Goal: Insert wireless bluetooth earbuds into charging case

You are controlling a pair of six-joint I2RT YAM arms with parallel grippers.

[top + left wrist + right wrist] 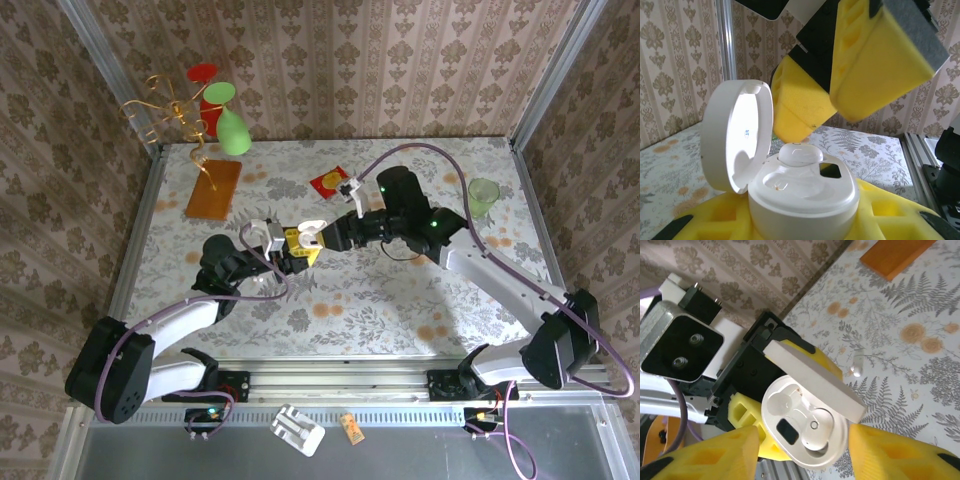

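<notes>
The white charging case is upright with its round lid swung open to the left. My left gripper is shut on the case's base, one yellow finger on each side. One white earbud sits in the far slot and the near slot is empty. In the right wrist view the case shows that earbud seated, and a second earbud lies loose on the tablecloth beyond the lid. My right gripper hovers open just over the case with nothing in it. From above the two grippers meet mid-table.
An orange block lies at the back left, next to a gold wire stand with red and green ornaments. A red packet lies behind the grippers, and a green cup stands at the back right. Patterned walls enclose the table.
</notes>
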